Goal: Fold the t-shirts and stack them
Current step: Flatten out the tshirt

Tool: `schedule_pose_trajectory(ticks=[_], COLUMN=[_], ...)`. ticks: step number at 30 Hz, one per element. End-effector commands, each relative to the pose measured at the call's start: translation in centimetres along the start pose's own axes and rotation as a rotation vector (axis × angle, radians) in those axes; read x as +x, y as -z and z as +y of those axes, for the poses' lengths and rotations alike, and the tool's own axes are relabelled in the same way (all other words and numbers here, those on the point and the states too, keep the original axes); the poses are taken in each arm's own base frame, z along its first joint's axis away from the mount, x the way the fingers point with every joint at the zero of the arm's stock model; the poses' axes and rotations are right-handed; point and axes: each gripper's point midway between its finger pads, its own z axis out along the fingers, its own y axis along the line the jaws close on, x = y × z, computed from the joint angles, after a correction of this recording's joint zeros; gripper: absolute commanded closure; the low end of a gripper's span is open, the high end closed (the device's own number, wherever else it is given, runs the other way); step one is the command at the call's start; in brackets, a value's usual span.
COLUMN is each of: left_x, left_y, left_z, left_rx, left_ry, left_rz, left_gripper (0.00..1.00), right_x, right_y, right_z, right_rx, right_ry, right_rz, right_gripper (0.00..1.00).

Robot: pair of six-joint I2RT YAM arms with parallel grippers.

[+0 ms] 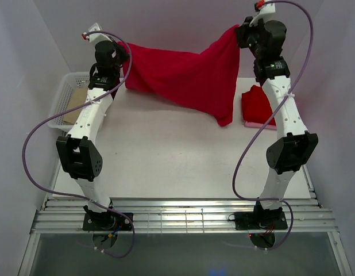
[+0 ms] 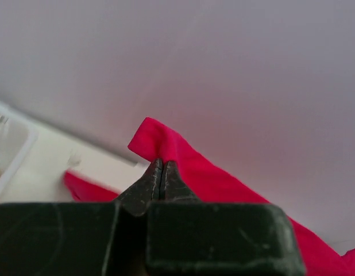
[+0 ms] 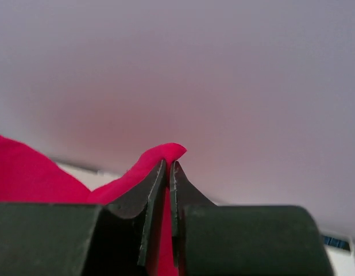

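Note:
A bright red t-shirt [image 1: 183,75] hangs stretched in the air between my two grippers at the back of the table. My left gripper [image 1: 123,57] is shut on its left edge; in the left wrist view the cloth [image 2: 166,144] pokes out past the closed tips [image 2: 161,162]. My right gripper [image 1: 242,27] is shut on its right edge, held higher; the cloth [image 3: 160,156] sits pinched between the fingers [image 3: 169,165]. The shirt's lower corner droops to the table. A folded red t-shirt [image 1: 258,103] lies at the right.
A white plastic basket [image 1: 65,95] stands at the far left with a tan brown sheet [image 1: 77,103] in it. A pale pink piece [image 1: 259,124] shows under the folded shirt. White walls close the table on three sides.

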Motion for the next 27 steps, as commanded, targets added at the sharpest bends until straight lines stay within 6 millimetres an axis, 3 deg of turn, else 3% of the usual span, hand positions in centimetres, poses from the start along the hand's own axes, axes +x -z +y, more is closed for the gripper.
schedule_pose_trajectory(ticks=[1,4,5,6,7,8,9,10,11,13,14,16,17,19,20,22,23,25,26,27], left_x=[-9.9,-9.1,-7.1,-7.3,-6.6,-5.6,-3.8,-4.0,-3.6,-2.1,-3.3,-3.7,-5.3,-6.2,-6.9,-9.0,-9.8,-10.3,-12.0,-11.5], left_y=[3.6,4.8,4.7,5.9,6.5,7.2,7.7,9.6,10.4,12.1,13.8,16.4,18.3,21.0,22.1,25.1,26.0,27.3,28.4,28.3], left_z=[-6.6,-7.6,-6.9,-6.9,-6.7,-6.8,-6.1,-6.3,-6.2,-5.3,-5.6,-6.1,-6.4,-7.1,-7.3,-7.9,-8.1,-7.7,-8.1,-7.8], left_rx=[0.295,0.384,0.377,0.388,0.396,0.424,0.414,0.437,0.438,0.393,0.392,0.386,0.382,0.366,0.369,0.374,0.378,0.353,0.368,0.342], left_ry=[0.093,0.081,0.078,0.084,0.079,0.070,0.063,0.052,0.024,-0.004,-0.015,-0.033,-0.034,-0.026,-0.016,0.032,0.049,0.078,0.096,0.094], left_rz=[-0.255,-0.198,-0.151,-0.141,-0.110,-0.074,-0.023,-0.001,0.017,0.097,0.080,0.114,0.084,0.109,0.108,0.113,0.109,0.139,0.112,0.144], left_gripper=[1.00,1.00,1.00,1.00,1.00,1.00,1.00,1.00,1.00,1.00,1.00,1.00,1.00,1.00,1.00,1.00,1.00,1.00,1.00,1.00], right_x=[-14.8,-14.0,-14.7,-11.9,-12.4,-11.2,-8.4,-7.0,-7.7,-5.6,-5.7,-6.3,-7.5,-9.7,-12.4,-13.7,-17.3,-18.5,-20.8,-21.2], right_y=[4.3,5.2,6.7,6.4,8.3,8.8,9.0,9.9,12.0,13.7,15.9,18.2,20.5,23.5,25.2,27.1,29.6,30.7,32.5,32.9], right_z=[1.1,1.4,2.1,2.1,2.8,3.1,3.2,3.6,4.2,5.1,5.7,7.2,7.8,9.0,9.4,9.8,10.1,10.0,10.1,10.0], right_rx=[-0.050,-0.068,-0.092,-0.101,-0.118,-0.129,-0.133,-0.140,-0.150,-0.165,-0.167,-0.182,-0.184,-0.201,-0.208,-0.214,-0.221,-0.208,-0.208,-0.204], right_ry=[0.142,0.135,0.126,0.106,0.099,0.083,0.050,0.026,0.013,-0.041,-0.057,-0.070,-0.067,-0.061,-0.056,-0.057,-0.045,-0.044,-0.040,-0.046], right_rz=[-0.401,-0.389,-0.400,-0.334,-0.336,-0.300,-0.230,-0.178,-0.179,-0.097,-0.066,-0.062,-0.079,-0.123,-0.174,-0.157,-0.237,-0.235,-0.295,-0.301], right_gripper=[0.89,0.88,0.88,0.88,0.88,0.88,0.91,0.92,0.92,0.92,0.92,0.92,0.92,0.92,0.92,0.92,0.92,0.92,0.92,0.92])
